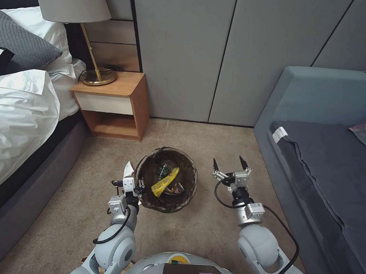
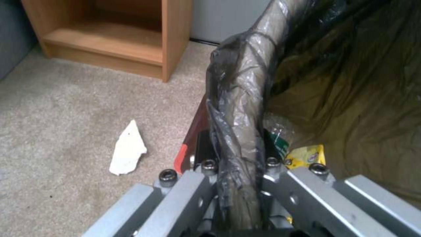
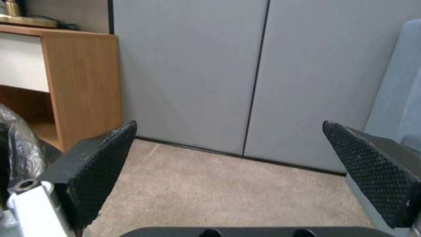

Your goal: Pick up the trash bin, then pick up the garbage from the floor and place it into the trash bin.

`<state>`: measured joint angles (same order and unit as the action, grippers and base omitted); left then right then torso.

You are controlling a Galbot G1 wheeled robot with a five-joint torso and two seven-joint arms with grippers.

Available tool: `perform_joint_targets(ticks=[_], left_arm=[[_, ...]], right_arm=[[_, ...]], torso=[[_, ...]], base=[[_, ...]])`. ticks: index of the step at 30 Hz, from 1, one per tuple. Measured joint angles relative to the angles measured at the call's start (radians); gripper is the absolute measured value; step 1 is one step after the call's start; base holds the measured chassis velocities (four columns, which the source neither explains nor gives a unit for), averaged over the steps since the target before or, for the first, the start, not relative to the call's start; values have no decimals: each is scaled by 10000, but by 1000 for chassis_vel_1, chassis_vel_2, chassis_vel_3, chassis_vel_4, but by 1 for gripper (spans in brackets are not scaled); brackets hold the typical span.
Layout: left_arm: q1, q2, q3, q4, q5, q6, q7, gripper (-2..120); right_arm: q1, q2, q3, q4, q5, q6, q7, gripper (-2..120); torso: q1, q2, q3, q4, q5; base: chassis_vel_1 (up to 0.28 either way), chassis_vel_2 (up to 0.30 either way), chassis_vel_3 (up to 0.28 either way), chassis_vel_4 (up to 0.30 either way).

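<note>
1. The small round trash bin with a dark brown bag liner folded over its rim [image 1: 166, 180] is held up off the beige carpet [image 1: 58, 212], in front of the wooden nightstand [image 1: 111, 105] and between the two arms.
2. Inside it lie a yellow snack wrapper [image 1: 165, 182] and a small clear green-labelled bottle [image 1: 163, 171].
3. The left gripper [image 1: 134, 186] is clamped on the bin's lined rim, one finger inside and one outside, as the left wrist view shows.
4. A white paper scrap [image 2: 127, 148] lies on the carpet just beside the bin, on its left.
5. The right gripper [image 1: 230, 164] hovers to the bin's right, jaws spread wide and holding nothing, near the grey-blue sofa [image 1: 324, 131].
</note>
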<state>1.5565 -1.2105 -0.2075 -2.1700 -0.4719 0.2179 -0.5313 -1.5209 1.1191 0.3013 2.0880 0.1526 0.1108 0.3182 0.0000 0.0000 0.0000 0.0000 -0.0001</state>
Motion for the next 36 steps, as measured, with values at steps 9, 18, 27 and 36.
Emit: perform_joint_targets(ticks=[9,18,27,36], left_arm=[[-49,-82,-9,64,-63,-7,-13,2],[-78,-100,-43,98,-76,-13,-13,2],[-104,-107,-55,124,-81,-16,-12,2],[-99,-108,-69,129,-81,-21,-8,2]], right_arm=[[86,-28,-99,-101,-4,25,49,100],[204,-105,-88,-220,36,-25,215,100],[303,-95,-100,-295,53,-110,371,100],[327,-112,-87,-311,63,-150,436,100]], torso=[[0,0,0,0,0],[0,0,1,2,2],[0,0,0,1,2],[0,0,1,-1,1]], base=[[12,20,15,16],[70,67,66,82],[112,105,104,111],[134,118,134,118]])
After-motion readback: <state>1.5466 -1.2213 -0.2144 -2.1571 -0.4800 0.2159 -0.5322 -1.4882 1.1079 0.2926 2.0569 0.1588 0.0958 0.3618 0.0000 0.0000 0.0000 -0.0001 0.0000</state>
